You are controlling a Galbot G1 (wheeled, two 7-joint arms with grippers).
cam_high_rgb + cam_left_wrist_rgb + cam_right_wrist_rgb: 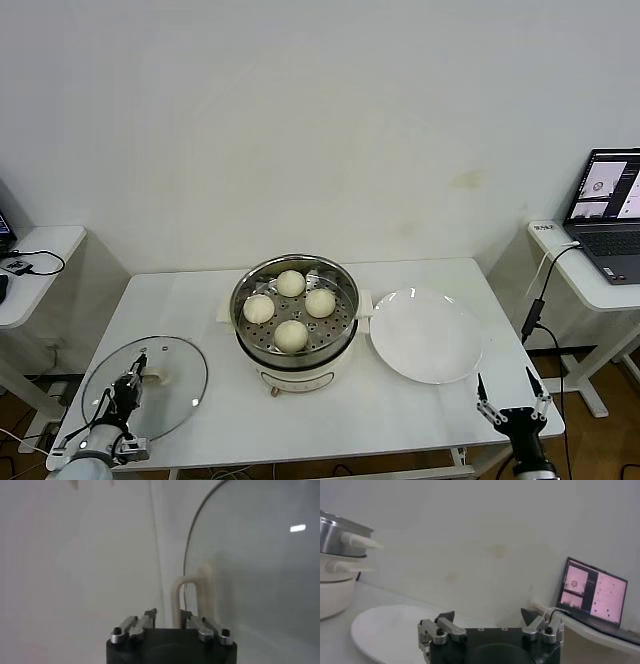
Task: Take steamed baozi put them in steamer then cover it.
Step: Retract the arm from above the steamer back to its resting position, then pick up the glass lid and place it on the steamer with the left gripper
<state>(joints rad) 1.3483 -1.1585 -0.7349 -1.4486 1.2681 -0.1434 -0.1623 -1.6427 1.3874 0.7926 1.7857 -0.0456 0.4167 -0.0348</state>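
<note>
Four steamed baozi (290, 309) are sitting inside the steamer (296, 322) on its perforated tray: one far, one near, one left, one right, all close together. Steamer is standing mid-table (330, 410), uncovered, cream base showing at the near side.

Cover (146, 388) is lying flat on the table at the near-left corner, well apart from the steamer. Its rim is reaching close to the table's left edge.

Left gripper (133, 385) is sitting over the cover, at the handle (191, 596). In the left wrist view the cream handle loop is standing up right between the fingers (146, 619), and they are still closing, with a gap between the left finger and the handle, so the left is not yet grasping the cover by the handle. Cover is looking flat on the table in the head view.

Right gripper (512, 399) is hanging at the near-right corner of the table, just near of the white plate (427, 335), touching nothing. Its fingers (444, 622) are spread wide, released, nothing between them. Right wrist view is showing the plate ahead of it and the steamer's side handles beyond.

Plate is lying just right of the steamer, nearly touching its right handle.

Side tables are standing on both flanks; a laptop (608, 215) is sitting open on the right one, screen lit, with a cable running down off it.
</note>
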